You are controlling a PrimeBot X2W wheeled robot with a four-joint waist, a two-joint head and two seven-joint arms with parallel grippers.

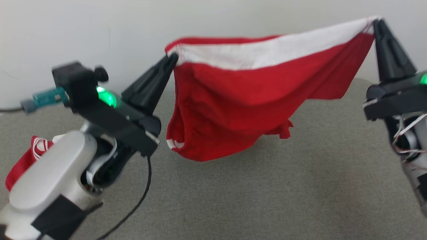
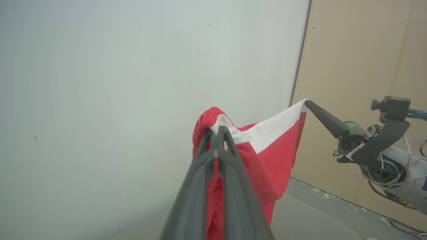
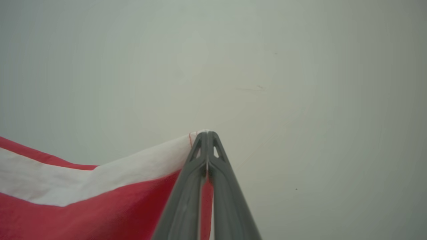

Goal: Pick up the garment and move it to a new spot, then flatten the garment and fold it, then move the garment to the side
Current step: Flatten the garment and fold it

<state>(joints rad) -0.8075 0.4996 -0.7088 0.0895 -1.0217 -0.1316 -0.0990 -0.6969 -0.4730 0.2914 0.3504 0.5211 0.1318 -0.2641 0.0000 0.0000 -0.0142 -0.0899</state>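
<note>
The garment (image 1: 253, 103) is red with a white band along its top edge, and it hangs stretched in the air above the grey surface. My left gripper (image 1: 171, 58) is shut on its left corner. At the upper right, my right gripper (image 1: 376, 22) is shut on the other corner, held higher. In the left wrist view the fingers (image 2: 217, 133) pinch the red and white cloth (image 2: 267, 153), with the right gripper (image 2: 307, 102) beyond. The right wrist view has the closed fingers (image 3: 206, 134) on the white band (image 3: 133, 173). The garment's lower part sags in folds, clear of the surface.
A grey fabric-covered surface (image 1: 253, 196) lies below. Another red and white cloth (image 1: 30, 156) rests at the far left, partly behind my left forearm. A pale wall (image 1: 133, 33) stands behind, and a tan panel (image 2: 353, 66) is to its right. A black cable (image 1: 140, 200) trails down from the left arm.
</note>
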